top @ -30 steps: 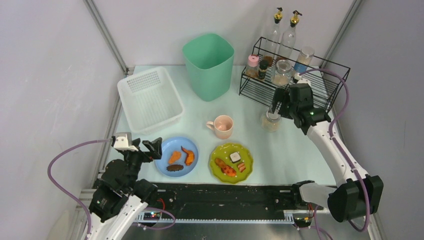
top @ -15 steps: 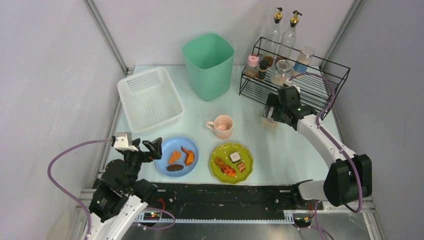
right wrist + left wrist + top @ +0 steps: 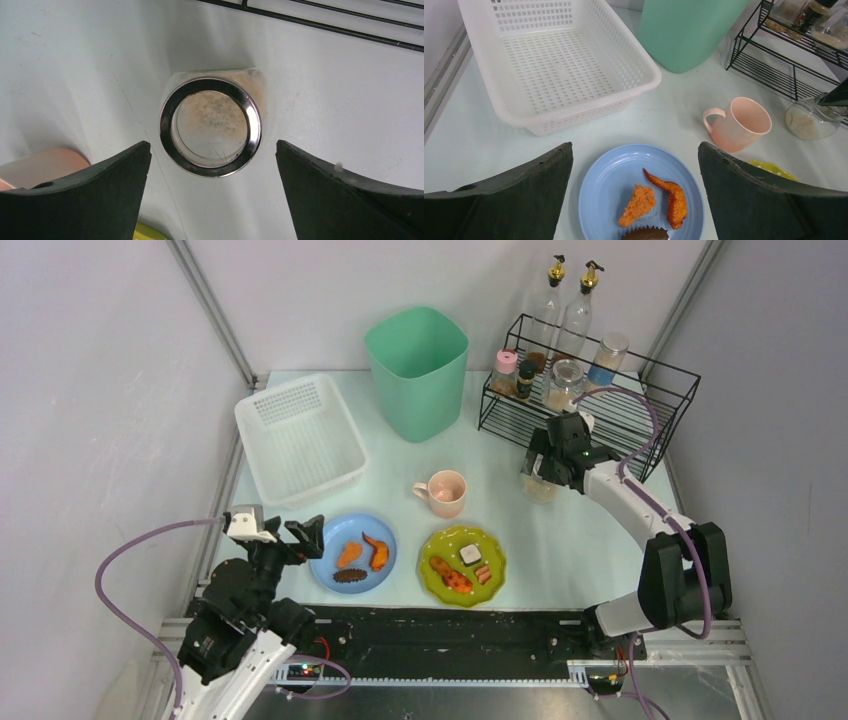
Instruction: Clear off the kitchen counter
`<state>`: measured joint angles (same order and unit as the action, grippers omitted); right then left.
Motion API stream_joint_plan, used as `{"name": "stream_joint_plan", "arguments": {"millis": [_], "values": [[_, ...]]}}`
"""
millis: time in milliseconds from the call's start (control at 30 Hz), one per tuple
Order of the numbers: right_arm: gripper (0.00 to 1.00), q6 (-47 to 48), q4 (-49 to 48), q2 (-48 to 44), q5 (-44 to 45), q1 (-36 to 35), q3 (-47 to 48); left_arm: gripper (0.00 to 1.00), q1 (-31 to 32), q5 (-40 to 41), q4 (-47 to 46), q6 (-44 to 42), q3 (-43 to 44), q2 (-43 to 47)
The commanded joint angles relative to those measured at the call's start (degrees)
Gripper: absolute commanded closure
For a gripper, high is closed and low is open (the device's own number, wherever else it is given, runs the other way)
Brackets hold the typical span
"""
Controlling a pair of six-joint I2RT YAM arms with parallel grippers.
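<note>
Pale counter (image 3: 590, 540) held a glass jar (image 3: 210, 127) upright, directly beneath the right gripper (image 3: 212, 150), centred between its spread, empty fingers (image 3: 75, 195).

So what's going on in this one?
One of two arms is at work over the kitchen counter. The right gripper hangs open directly over a small glass jar that stands on the counter in front of the black wire rack, with nothing gripped yet. The left gripper is open near the blue plate, holding nothing. That plate, the green plate and the pink mug sit on the counter.
</note>
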<state>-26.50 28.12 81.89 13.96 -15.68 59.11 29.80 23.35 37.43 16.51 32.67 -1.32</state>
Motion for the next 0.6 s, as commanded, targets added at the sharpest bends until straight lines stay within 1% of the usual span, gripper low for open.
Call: {"name": "stream_joint_plan", "arguments": {"millis": [0, 233, 567], "values": [[0.00, -1.4, -3.2, 1.4, 2.3, -0.1, 0.3, 0.02, -0.5, -0.4, -1.6, 0.5, -0.2, -0.1], [0.01, -1.4, -4.5, 3.0, 2.6, 0.0, 0.3, 0.02, -0.5, -0.4, -1.7, 0.5, -0.2, -0.5], [0.12, 0.0, -5.1, 3.2, 3.1, -0.3, 0.7, 0.02, -0.5, -0.5, -1.7, 0.5, -0.3, -0.8]]}}
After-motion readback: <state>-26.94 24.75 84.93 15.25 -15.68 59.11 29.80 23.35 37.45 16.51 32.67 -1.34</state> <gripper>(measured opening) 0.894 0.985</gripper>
